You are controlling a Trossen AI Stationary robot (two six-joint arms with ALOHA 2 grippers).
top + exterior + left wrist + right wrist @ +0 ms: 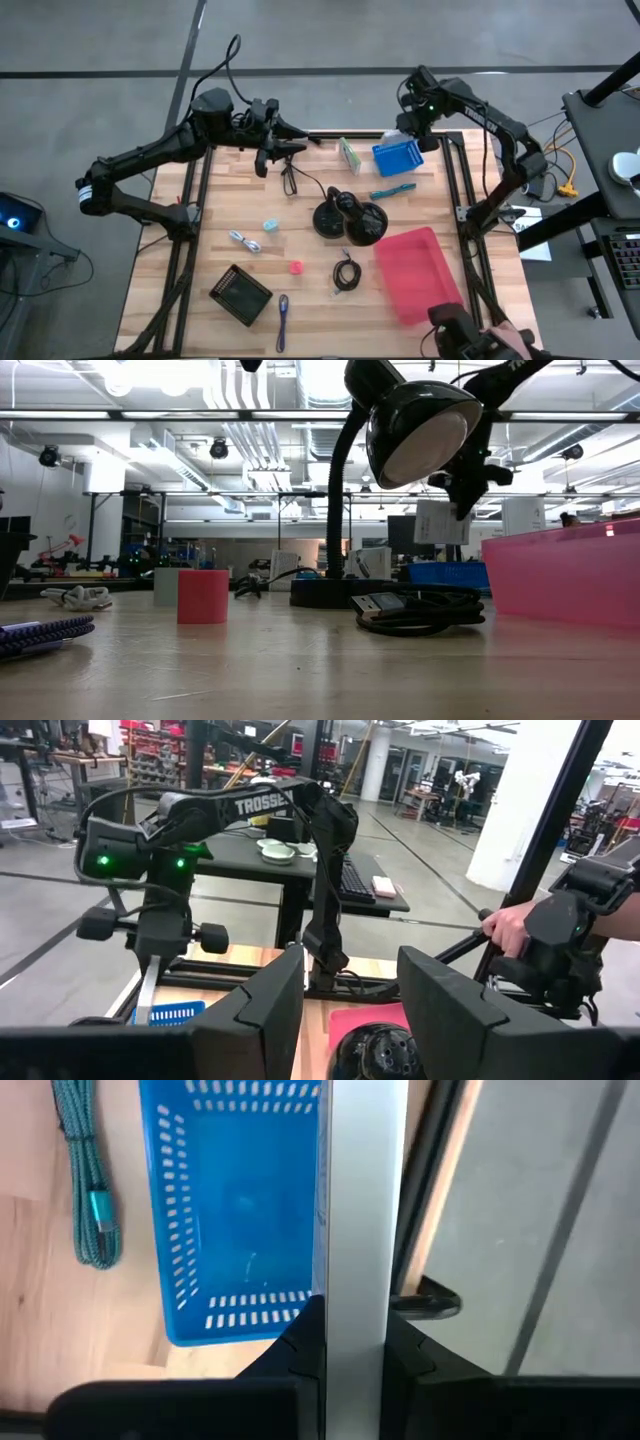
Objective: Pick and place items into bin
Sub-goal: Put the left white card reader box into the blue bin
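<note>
I see the right gripper (413, 118) up at the table's far edge, over the blue basket (398, 158), clamped on a flat silvery packet (355, 1210) held edge-on. Left gripper (285, 148) hovers at far edge w/ fingers (262, 1010) apart, holding nothing. Pink bin (418, 272) sits near right. Pink cylinder (296, 267), coiled black cable (346, 273), purple pen (282, 320) lie loose on the wood.

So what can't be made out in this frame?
- Blue basket: in the right wrist view the flat white piece held in the right gripper covers its far side.
- White piece: its face is edge-on there and too small in the high view.
- Red bin: the low view shows only its wall, and the frame edge cuts it off.
- Left gripper: its fingers stand apart around nothing.
</note>
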